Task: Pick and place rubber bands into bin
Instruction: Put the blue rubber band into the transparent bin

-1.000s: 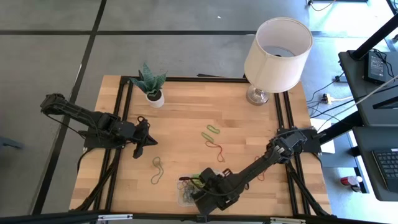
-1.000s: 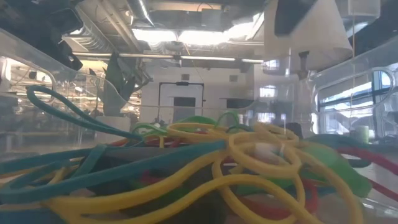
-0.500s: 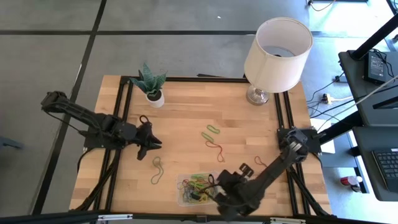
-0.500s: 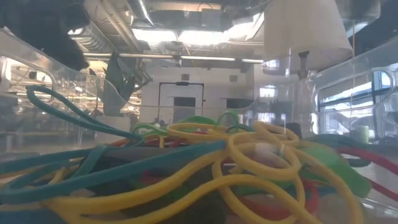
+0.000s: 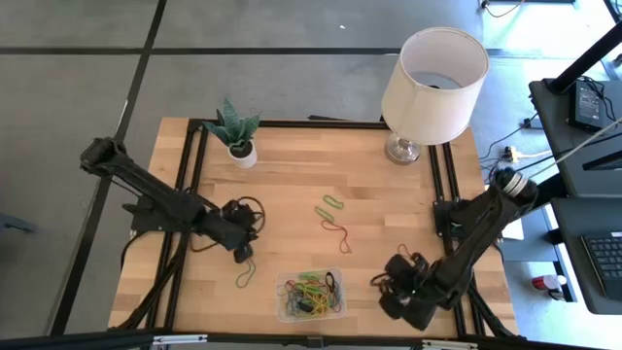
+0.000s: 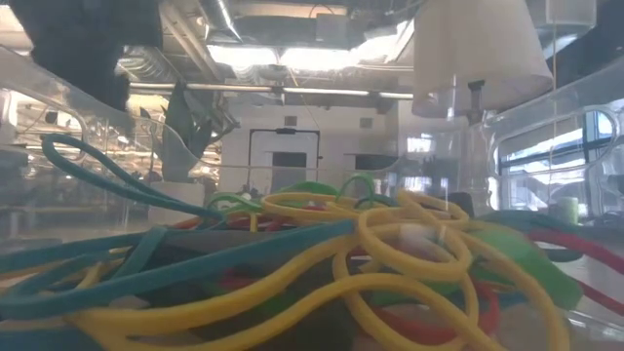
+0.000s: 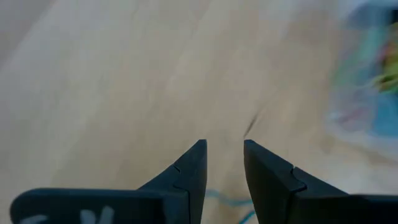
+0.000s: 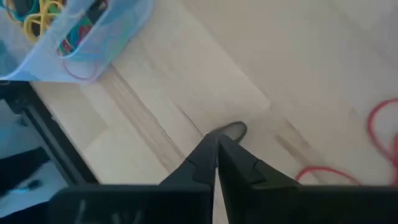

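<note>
The clear bin (image 5: 311, 295) sits near the table's front edge, piled with yellow, green and red rubber bands (image 6: 390, 253). Loose bands lie on the wood: a teal one (image 5: 245, 274), two green ones (image 5: 330, 205), a red one (image 5: 337, 233). My left gripper (image 5: 243, 253) hovers open over the teal band's far end (image 7: 219, 200), left of the bin. My right gripper (image 8: 216, 142) is shut, right of the bin (image 8: 81, 31), with red bands (image 8: 318, 170) close by. A dark curved mark (image 8: 234, 130) lies at its tips; band or shadow, I cannot tell.
A small potted plant (image 5: 236, 131) stands at the back left and a lamp with a white shade (image 5: 432, 73) at the back right. Black rails (image 5: 190, 185) run along the table's left and right sides. Bare wood lies between the loose bands and the bin.
My right gripper has left the bin and swung along the front edge toward the table's right, so the bin now shows uncovered. My left gripper has moved toward the right and the near edge, reaching the teal band's far end. The bands and the bin lie as before.
</note>
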